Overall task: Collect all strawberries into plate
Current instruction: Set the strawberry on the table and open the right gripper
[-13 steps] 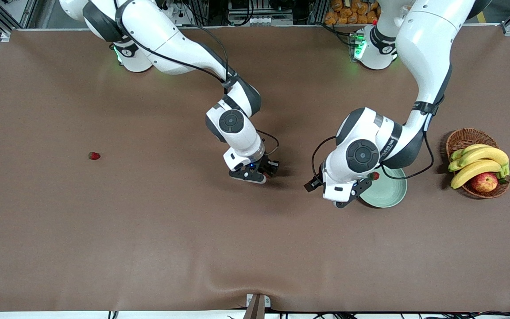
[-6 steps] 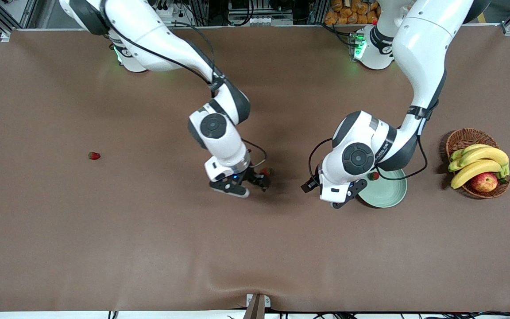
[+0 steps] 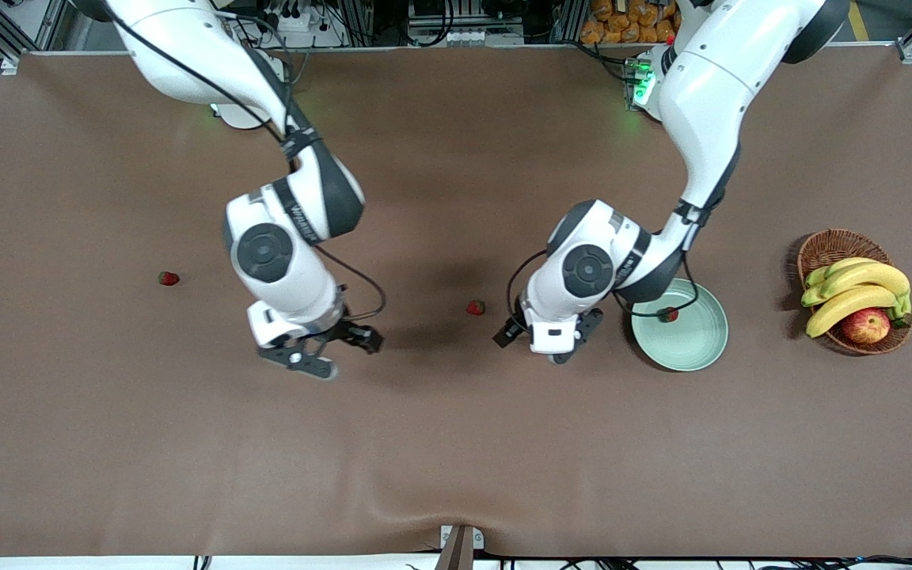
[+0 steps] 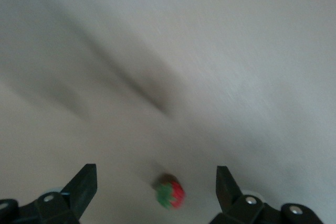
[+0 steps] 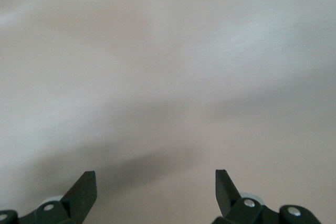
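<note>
One strawberry (image 3: 668, 314) lies in the pale green plate (image 3: 693, 348). A second strawberry (image 3: 476, 307) rests on the brown table mid-way between the arms. A third strawberry (image 3: 169, 278) lies toward the right arm's end of the table. My left gripper (image 3: 559, 348) hangs open over the table between the plate and the middle berry. In the left wrist view that strawberry (image 4: 170, 192) shows on the table between the spread fingers of the left gripper (image 4: 156, 174). My right gripper (image 3: 333, 354) is open and empty over bare table. The right wrist view shows only its open gripper (image 5: 156, 178).
A wicker basket (image 3: 828, 245) with bananas (image 3: 856, 289) and an apple (image 3: 866, 325) stands beside the plate at the left arm's end of the table. The brown mat covers the rest of the table.
My right gripper opened, left a strawberry on the middle of the table and swung off toward its own end. My left gripper moved from beside the plate toward that berry.
</note>
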Controlling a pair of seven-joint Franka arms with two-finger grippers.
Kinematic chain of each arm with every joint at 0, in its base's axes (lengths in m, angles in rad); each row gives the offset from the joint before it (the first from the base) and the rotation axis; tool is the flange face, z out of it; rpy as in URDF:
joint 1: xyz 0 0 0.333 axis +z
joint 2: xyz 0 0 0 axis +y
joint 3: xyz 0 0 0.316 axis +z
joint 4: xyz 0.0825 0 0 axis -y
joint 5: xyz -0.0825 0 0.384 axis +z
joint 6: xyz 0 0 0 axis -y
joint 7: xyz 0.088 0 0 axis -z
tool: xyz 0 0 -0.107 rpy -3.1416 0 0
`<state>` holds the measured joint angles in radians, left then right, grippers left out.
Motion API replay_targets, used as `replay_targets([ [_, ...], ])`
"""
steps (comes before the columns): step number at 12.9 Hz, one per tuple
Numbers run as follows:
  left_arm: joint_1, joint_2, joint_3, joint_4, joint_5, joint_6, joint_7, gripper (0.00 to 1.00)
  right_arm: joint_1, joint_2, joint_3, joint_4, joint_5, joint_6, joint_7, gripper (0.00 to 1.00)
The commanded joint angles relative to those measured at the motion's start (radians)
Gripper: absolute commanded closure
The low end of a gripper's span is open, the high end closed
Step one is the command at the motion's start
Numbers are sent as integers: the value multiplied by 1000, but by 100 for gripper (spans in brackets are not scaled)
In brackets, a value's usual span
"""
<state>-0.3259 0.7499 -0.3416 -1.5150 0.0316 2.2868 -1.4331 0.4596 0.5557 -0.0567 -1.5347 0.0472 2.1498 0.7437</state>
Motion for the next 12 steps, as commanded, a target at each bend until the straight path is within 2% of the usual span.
replay_targets([
  [1,-61,48,10,59,-12,20,-88,0,-102,-135,8,-186,-16,-5,-116,0],
  [5,-99,68,19,58,-5,22,-168,0,-289,-195,8,-268,-15,-108,-364,0],
  [7,-108,86,21,59,-5,23,-171,14,-379,-215,8,-309,-16,-140,-479,0],
  [8,-114,89,23,59,-4,29,-171,19,-435,-220,8,-340,-15,-131,-562,0],
  [10,-130,104,42,62,-5,36,-171,20,-533,-221,9,-381,-15,-113,-728,0],
  [12,-154,117,62,65,-7,62,-184,23,-594,-241,9,-470,-13,-27,-870,0],
])
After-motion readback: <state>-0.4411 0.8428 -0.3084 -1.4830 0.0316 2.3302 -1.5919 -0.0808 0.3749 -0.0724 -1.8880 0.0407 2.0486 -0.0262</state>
